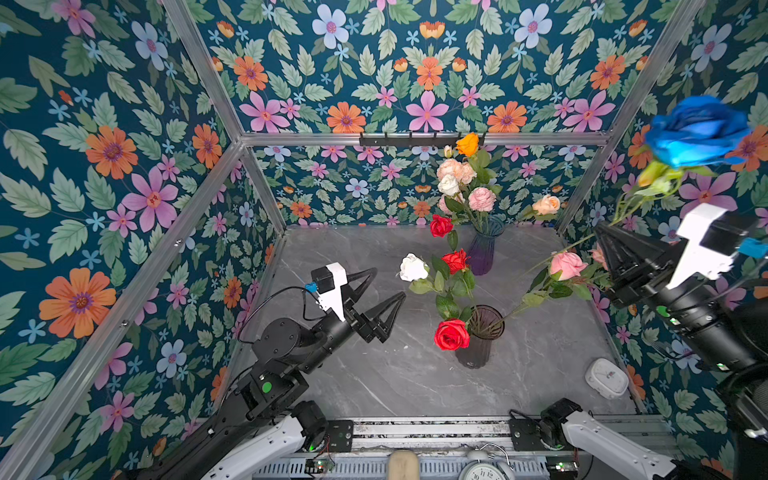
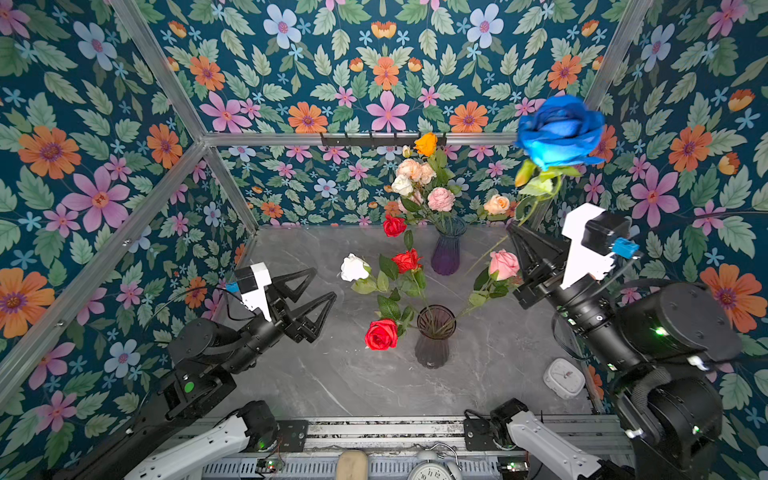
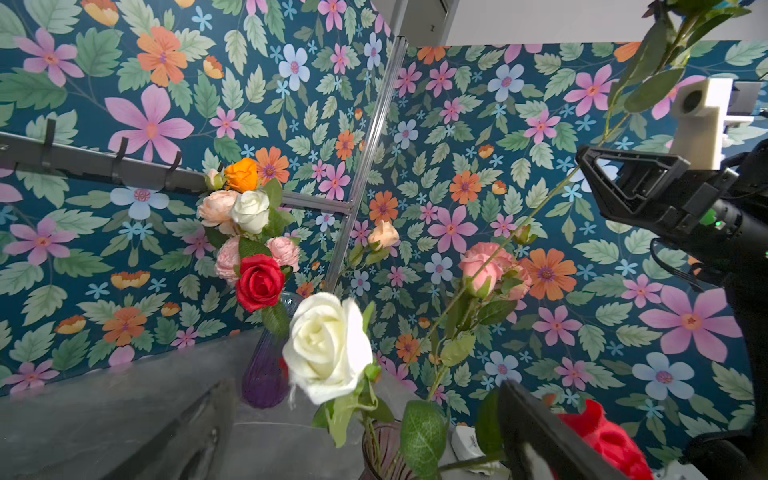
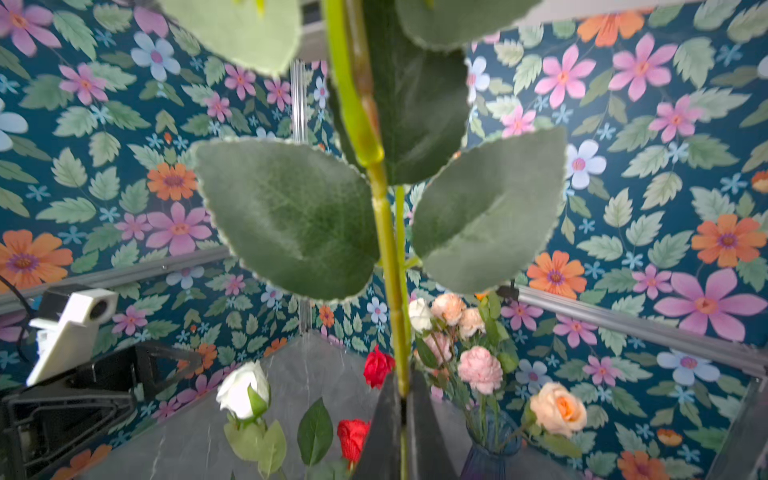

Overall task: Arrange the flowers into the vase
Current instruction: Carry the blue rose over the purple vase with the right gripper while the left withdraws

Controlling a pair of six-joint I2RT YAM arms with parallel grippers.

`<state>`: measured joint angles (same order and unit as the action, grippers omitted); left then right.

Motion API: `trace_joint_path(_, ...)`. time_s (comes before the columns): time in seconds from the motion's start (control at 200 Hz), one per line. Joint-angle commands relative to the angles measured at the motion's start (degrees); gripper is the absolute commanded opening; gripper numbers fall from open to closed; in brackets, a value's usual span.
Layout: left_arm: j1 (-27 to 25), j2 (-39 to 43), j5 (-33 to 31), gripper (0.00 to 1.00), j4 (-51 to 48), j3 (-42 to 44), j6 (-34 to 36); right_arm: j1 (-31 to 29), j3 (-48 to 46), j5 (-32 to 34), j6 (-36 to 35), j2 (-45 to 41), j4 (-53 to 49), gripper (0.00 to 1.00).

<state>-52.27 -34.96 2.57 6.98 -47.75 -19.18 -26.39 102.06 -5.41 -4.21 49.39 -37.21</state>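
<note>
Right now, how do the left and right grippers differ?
The left gripper is open and empty; the right gripper is shut on the blue rose stem. The left one sits left of the dark vase; the right one sits higher, right of it. Both have black triangular fingers.

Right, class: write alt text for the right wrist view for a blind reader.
The right gripper is shut on a leafy green stem close to the camera. Behind stand a white rose, red roses, and a blue vase of pink and peach blooms.
</note>
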Motion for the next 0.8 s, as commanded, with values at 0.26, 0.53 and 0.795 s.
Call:
trace_joint_path(0.26,-0.02,1.12,-3.62,1.0,-0.67,1.23,1.34,-0.02,-1.07,-5.39,6.17,1.03,-3.48,0.0)
trace_joint_path(0.53,-0.02,1.21,-3.45,1.0,-0.92,1.34,1.34,-0.06,-8.59,-8.0,8.15,-1.79,-0.61,0.0)
trace_joint_path(0.795,0.0,2.44,-3.7,1.0,-1.43,2.66,0.72,-0.06,-20.77,-8.17,9.02,-5.23,2.36,0.0)
